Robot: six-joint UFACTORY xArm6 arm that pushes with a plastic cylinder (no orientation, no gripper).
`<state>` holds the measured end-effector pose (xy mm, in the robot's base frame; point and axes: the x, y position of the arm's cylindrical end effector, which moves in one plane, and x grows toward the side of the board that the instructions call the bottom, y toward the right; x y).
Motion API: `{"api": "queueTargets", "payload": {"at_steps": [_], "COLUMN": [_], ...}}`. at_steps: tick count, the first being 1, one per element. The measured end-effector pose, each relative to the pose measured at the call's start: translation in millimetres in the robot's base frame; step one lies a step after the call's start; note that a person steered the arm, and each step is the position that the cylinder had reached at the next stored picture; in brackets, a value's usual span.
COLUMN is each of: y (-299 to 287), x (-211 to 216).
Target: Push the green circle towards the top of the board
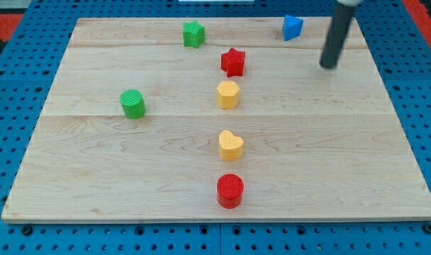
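Note:
The green circle (pixel 133 103) is a short green cylinder on the wooden board (pixel 95 170), at the view's left, about mid-height. My tip (pixel 329 66) is the lower end of a dark rod that comes down from the view's top right. It stands far to the right of the green circle and a little higher in the view. It touches no block. The nearest block to it is the blue one (pixel 292 27), up and to its left.
A green star (pixel 193 33) lies near the top edge. A red star (pixel 233 61), a yellow hexagon (pixel 228 93), a yellow heart (pixel 230 145) and a red circle (pixel 230 190) form a column down the middle. Blue pegboard surrounds the board.

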<state>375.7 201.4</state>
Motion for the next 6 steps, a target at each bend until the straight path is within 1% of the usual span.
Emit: {"api": "queueTargets", "payload": {"at_steps": [1, 2, 3, 4, 5, 6], "y": [-31, -126, -189, -258, -313, -360], "x": [100, 111, 104, 85, 64, 80]}}
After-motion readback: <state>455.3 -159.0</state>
